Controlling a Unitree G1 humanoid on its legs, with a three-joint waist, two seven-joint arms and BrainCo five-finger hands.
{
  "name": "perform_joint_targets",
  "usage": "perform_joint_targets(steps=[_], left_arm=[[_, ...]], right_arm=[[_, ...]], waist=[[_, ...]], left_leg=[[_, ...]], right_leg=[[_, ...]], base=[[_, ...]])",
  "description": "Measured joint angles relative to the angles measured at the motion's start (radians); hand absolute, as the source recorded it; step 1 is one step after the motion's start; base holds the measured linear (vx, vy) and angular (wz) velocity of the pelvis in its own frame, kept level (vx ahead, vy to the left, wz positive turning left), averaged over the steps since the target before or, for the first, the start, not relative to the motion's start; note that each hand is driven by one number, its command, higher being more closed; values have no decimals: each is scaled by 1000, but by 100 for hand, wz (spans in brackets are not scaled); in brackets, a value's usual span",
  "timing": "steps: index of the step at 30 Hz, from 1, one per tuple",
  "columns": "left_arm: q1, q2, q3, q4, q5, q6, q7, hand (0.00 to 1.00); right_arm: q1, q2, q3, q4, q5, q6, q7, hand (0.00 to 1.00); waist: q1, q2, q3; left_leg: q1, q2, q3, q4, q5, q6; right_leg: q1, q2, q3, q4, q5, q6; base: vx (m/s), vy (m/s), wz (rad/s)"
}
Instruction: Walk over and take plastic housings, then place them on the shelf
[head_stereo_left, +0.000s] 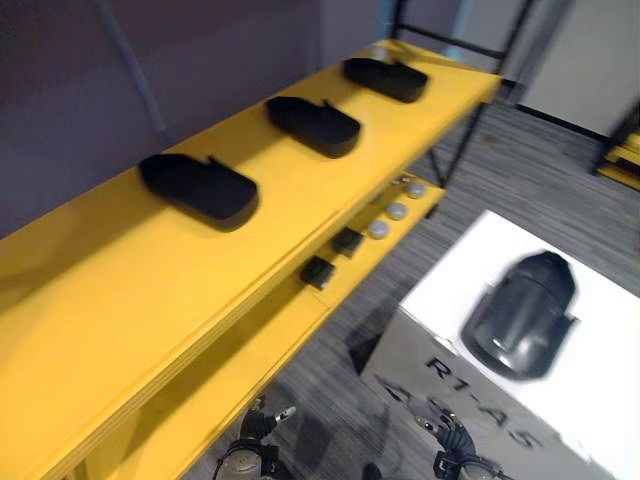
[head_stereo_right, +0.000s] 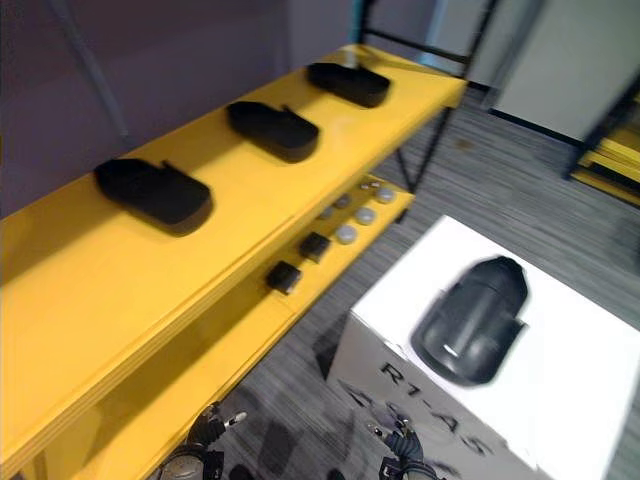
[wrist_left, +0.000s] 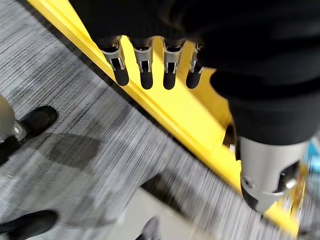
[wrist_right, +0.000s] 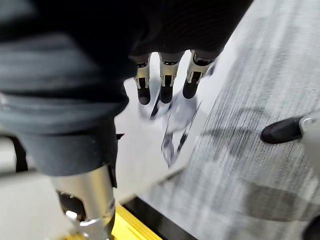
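Ahead of the right hand (wrist_right: 166, 82) and above it, one dark plastic housing (head_stereo_left: 522, 312) lies on top of a white box (head_stereo_left: 450, 285). This hand hangs low beside the box. Its fingers are straight and relaxed, and it holds nothing. The left hand (wrist_left: 146, 70) hangs low too, close to the yellow edge of the shelf (head_stereo_left: 150, 310), with straight fingers and also empty.

Up and forward from the left hand, three more black housings (head_stereo_left: 198, 188) (head_stereo_left: 313, 125) (head_stereo_left: 385, 78) sit in a row on the top board. Some small black blocks (head_stereo_left: 317, 271) and grey discs (head_stereo_left: 378, 229) rest on the lower board.

I think the first risk is in raising the arms. The right hand is near the wall of the box and could strike it on the way up, which would shake the housing. The left hand could catch under the edge of the shelf in the same way.

The housing looks smooth and rounded, so a push from only one side may slide it over the white top and off the edge. Both hands should close on it together.

When placing it, the free part of the board is the part nearest to the left hand. A wide swing there could knock the nearest housing out of the row.
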Motion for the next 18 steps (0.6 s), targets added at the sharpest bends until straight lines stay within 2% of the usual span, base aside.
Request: perform_joint_targets(steps=[1, 2, 3, 4, 5, 6, 7, 8, 9, 10, 11, 12, 13, 14, 15, 16, 17, 18], left_arm=[[-1, 1, -5, -4, 0, 0, 0, 0], [-2, 9, -2, 0, -1, 6, 1, 0], [-2, 10, -2, 0, -1, 7, 0, 0], [0, 9, -1, 2, -1, 7, 0, 0], [1, 9, 2, 7, 0, 7, 0, 0], [-2, 18, 2, 21, 0, 7, 0, 0], [-3, 22, 2, 24, 0, 7, 0, 0], [-3, 24, 2, 26, 0, 7, 0, 0], [0, 17, 2, 27, 0, 7, 0, 0], [2, 15, 3, 27, -1, 7, 0, 0], [4, 12, 3, 39, -1, 8, 1, 0], [4, -1, 2, 55, -2, 10, 1, 0], [7, -5, 2, 57, -3, 10, 1, 0], [7, -5, 3, 53, -3, 8, 2, 0], [6, -5, 3, 53, -4, 6, 4, 0], [4, -4, 3, 54, -11, 3, 5, 0], [0, -5, 3, 56, -27, 2, 5, 0], [2, 0, 5, 59, -36, 1, 5, 0]], right_arm=[[-1, 3, 6, 1, -8, 0, -7, 0], [-1, 5, 23, 0, -13, 0, -9, 0], [2, 6, 27, 0, -19, 0, -11, 0], [8, 6, 40, 2, -22, 0, -12, 0], [12, 10, 50, 4, -22, 1, -13, 0], [21, 18, 65, 4, -22, 1, -14, 0], [26, 20, 69, 5, -21, 1, -14, 0], [44, 16, 74, 5, -20, 0, -15, 0], [53, 12, 76, 13, -15, 1, -16, 0], [55, 13, 71, 16, -14, 1, -16, 0], [54, 19, 56, 14, -12, 0, -17, 0], [48, 11, 55, 18, -9, 1, -17, 0], [45, 5, 54, 25, -9, 1, -17, 0], [42, 1, 43, 41, -9, 1, -17, 0], [47, 2, 34, 42, -9, 1, -17, 0], [53, 0, 29, 48, -9, 1, -17, 0], [58, -1, 17, 53, -9, 1, -17, 0], [59, -1, 7, 59, -9, 1, -18, 0]], waist=[[2, -7, 0], [-5, -9, 12], [-14, -6, 16], [-11, 0, 15], [-4, 9, 18], [-5, 24, 16], [-12, 22, 16], [-18, 24, 18], [-10, 28, 20], [-7, 29, 21], [1, 24, 38], [4, 18, 51], [13, 17, 58], [17, 20, 63], [17, 24, 62], [15, 34, 63], [15, 49, 69], [19, 55, 62]], left_leg=[[35, -11, 67, -3, -9, -11], [74, -18, 107, 5, -18, -25], [85, -20, 111, 13, -31, -45], [91, -7, 103, 27, -57, -70], [95, 14, 94, 57, -79, -81], [91, 85, 110, 145, -103, -80], [92, 113, 121, 187, -120, -87], [96, 169, 126, 267, -146, -105], [97, 212, 104, 334, -137, -86], [93, 229, 82, 369, -134, -83], [40, 257, -78, 486, -138, -60], [17, 183, -268, 470, -176, -92], [15, 134, -354, 446, -192, -108], [6, 37, -512, 387, -205, -128], [4, -5, -584, 347, -206, -130], [6, -67, -694, 265, -201, -122], [3, -84, -730, 212, -154, -63], [21, -81, -704, 206, -144, -35]], right_leg=[[-13, -97, -204, 93, -6, -6], [0, -107, -211, 91, 4, 20], [5, -90, -186, 70, 17, 27], [11, -58, -149, 26, 36, 27], [26, -21, -115, -16, 40, 26], [41, 29, -86, -35, 40, 25], [40, 39, -82, -33, 40, 24], [39, 68, -59, -32, 40, 15], [41, 99, -28, -31, 33, -2], [42, 112, -9, -31, 34, -7], [61, 132, 39, -34, 34, -24], [73, 133, 94, -39, 38, -28], [77, 132, 126, -39, 38, -29], [88, 131, 165, -43, 46, -33], [92, 132, 185, -44, 48, -32], [98, 139, 213, -45, 49, -18], [102, 158, 241, -45, 44, -2], [107, 165, 268, -45, 44, 5]], base=[[-147, 21, -144], [-123, 21, -140], [-95, -15, -117], [-84, -52, -112], [-69, -112, -156], [-28, -135, -126], [0, -136, -100], [34, -125, -69], [56, -141, -73], [120, -188, -101], [114, -167, -114], [99, -114, -127], [92, 21, -128], [70, 53, -101], [125, 99, -104], [74, 101, -83], [84, 133, -99], [61, 123, -77]])
